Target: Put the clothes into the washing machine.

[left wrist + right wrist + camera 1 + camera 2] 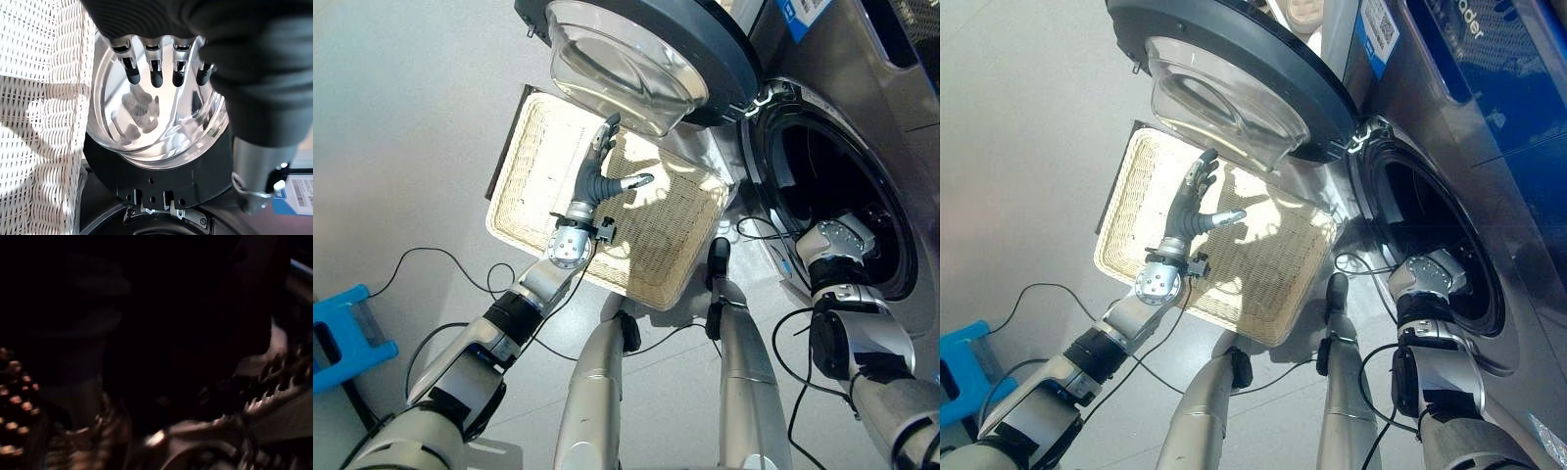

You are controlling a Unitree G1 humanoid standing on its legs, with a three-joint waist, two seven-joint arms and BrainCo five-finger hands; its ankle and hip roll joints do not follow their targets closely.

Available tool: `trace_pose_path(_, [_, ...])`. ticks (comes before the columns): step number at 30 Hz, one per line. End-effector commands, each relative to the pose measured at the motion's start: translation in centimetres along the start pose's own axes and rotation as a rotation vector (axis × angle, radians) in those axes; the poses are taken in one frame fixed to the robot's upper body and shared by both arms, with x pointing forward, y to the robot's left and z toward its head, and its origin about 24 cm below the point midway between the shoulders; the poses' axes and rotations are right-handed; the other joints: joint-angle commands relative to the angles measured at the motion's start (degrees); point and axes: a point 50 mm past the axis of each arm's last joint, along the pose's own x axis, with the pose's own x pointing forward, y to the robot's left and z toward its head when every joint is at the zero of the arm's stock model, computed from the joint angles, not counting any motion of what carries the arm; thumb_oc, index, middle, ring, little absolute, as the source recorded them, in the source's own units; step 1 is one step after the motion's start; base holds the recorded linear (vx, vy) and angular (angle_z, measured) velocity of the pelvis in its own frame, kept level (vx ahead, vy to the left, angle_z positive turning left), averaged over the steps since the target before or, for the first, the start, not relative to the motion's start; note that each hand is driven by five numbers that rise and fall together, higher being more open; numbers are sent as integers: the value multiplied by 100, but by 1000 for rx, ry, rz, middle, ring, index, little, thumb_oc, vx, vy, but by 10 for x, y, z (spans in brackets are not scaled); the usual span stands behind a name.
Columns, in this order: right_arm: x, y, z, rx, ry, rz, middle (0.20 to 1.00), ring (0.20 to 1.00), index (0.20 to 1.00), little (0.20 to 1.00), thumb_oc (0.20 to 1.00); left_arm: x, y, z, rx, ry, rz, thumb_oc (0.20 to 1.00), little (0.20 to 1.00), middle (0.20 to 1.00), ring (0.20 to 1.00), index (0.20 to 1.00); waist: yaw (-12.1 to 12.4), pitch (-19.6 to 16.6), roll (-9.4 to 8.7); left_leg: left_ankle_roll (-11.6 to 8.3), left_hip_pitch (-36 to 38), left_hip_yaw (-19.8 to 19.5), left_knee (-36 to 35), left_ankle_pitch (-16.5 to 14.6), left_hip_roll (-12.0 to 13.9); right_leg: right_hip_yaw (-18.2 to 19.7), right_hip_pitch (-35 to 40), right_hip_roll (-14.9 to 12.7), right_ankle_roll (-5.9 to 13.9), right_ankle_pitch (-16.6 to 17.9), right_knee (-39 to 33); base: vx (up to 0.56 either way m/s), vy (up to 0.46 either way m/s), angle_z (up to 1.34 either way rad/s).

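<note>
The left hand (599, 166) hangs with straight, spread fingers over the wicker basket (538, 147), its fingertips (156, 78) close to the glass bowl of the open washer door (636, 59), and it holds nothing. The right arm reaches through the round opening of the washing machine (1449, 88) into the drum (832, 176); the right hand is hidden in the dark inside, so I cannot tell how its fingers stand. The basket shows bare weave with no clothes lying in it; any clothes are probably already in the drum, though the dark inside hides them. Clothes are light, soft and limp, so they sag and trail from whatever point is pinched. A gathered bunch taken mid-cloth should hold better than an edge, and loose ends could catch on the door rim.
</note>
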Motion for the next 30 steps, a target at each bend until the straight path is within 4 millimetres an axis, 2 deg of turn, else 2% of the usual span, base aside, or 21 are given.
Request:
trace_pose_path(1, [17, 18, 25, -204, -55, -26, 1000, 1000, 1000, 1000, 1000, 6, -8, 15, -8, -92, 5, 1000, 1000, 1000, 1000, 1000, -146, -120, 327, -329, -23, 94, 850, -983, -347, -455, 215, -49, 560, -52, 114, 0, 0, 0])
trace_pose_path(2, [19, 19, 27, -358, -75, -59, 1000, 1000, 1000, 1000, 1000, 6, -9, 14, -10, -92, 4, 1000, 1000, 1000, 1000, 1000, -130, -120, 327, -312, -34, 80, 850, -979, -350, -457, 200, -47, 556, -50, 135, 0, 0, 0])
trace_pose_path(3, [18, 23, 25, -389, -76, -53, 1000, 1000, 1000, 1000, 1000, 7, -8, 16, -9, -98, 6, 1000, 1000, 1000, 1000, 1000, -126, -120, 332, -297, -88, 87, 840, -933, -349, -459, 148, -42, 538, -1, 118, 0, 0, 0])
trace_pose_path(4, [18, 24, 25, -552, -121, -72, 1000, 1000, 1000, 1000, 1000, 6, -12, 15, -10, -94, 0, 1000, 1000, 1000, 1000, 1000, -108, -120, 323, -287, -68, 73, 868, -981, -358, -461, 170, -43, 543, -53, 151, 0, 0, 0])
trace_pose_path(9, [11, 37, 15, -1062, -290, -70, 1000, 1000, 1000, 1000, 1000, 5, -16, 16, -18, -106, -15, 1000, 1000, 1000, 1000, 1000, -44, -120, 354, -229, -181, 45, 905, -945, -402, -485, 96, -30, 506, -10, 140, 0, 0, 0])
trace_pose_path(13, [10, 25, 15, -1389, -396, -129, 1000, 1000, 1000, 1000, 1000, -1, -19, 13, -22, -105, -23, 1000, 1000, 1000, 1000, 1000, -8, -120, 399, -216, -150, 17, 909, -978, -417, -490, 134, -23, 515, -76, 174, 0, 0, 0])
trace_pose_path(14, [10, 25, 15, -1403, -398, -128, 1000, 1000, 1000, 1000, 1000, -1, -19, 13, -23, -105, -23, 1000, 1000, 1000, 1000, 1000, -10, -120, 404, -214, -151, 15, 906, -977, -417, -489, 133, -24, 515, -76, 174, 0, 0, 0])
trace_pose_path(15, [10, 18, 12, -1581, -414, -111, 1000, 1000, 1000, 1000, 1000, -3, -19, 12, -24, -108, -23, 1000, 1000, 1000, 1000, 1000, 18, -120, 420, -194, -173, -1, 925, -987, -423, -493, 110, -31, 514, -80, 191, 0, 0, 0])
trace_pose_path(17, [8, 17, 9, -1619, -418, -99, 1000, 1000, 1000, 1000, 1000, -4, -19, 12, -26, -112, -22, 1000, 1000, 1000, 1000, 1000, 33, -120, 435, -187, -179, -5, 916, -979, -423, -493, 99, -30, 510, -80, 192, 0, 0, 0])
trace_pose_path(23, [1, 14, 6, -1798, -615, -58, 1000, 1000, 1000, 1000, 1000, -10, -19, 11, -46, -124, -18, 1000, 1000, 1000, 1000, 1000, 109, -120, 488, -147, -228, -45, 1002, -1028, -426, -513, 64, -52, 502, -176, 342, 0, 0, 0])
trace_pose_path(26, [-4, 8, 6, -1851, -701, -44, 1000, 1000, 1000, 1000, 1000, -12, -21, 11, -57, -122, -26, 1000, 1000, 1000, 1000, 1000, 120, -120, 495, -133, -238, -64, 1047, -1065, -429, -516, 59, -59, 508, -212, 393, 3, 1, 1])
trace_pose_path(30, [-18, -10, -2, -1921, -802, -39, 1000, 1000, 1000, 1000, 1000, -16, -30, 7, -61, -105, -36, 1000, 1000, 1000, 1000, 1000, 129, -120, 526, -129, -172, -59, 998, -1052, -421, -502, 113, -31, 511, -245, 398, 15, 22, 8])
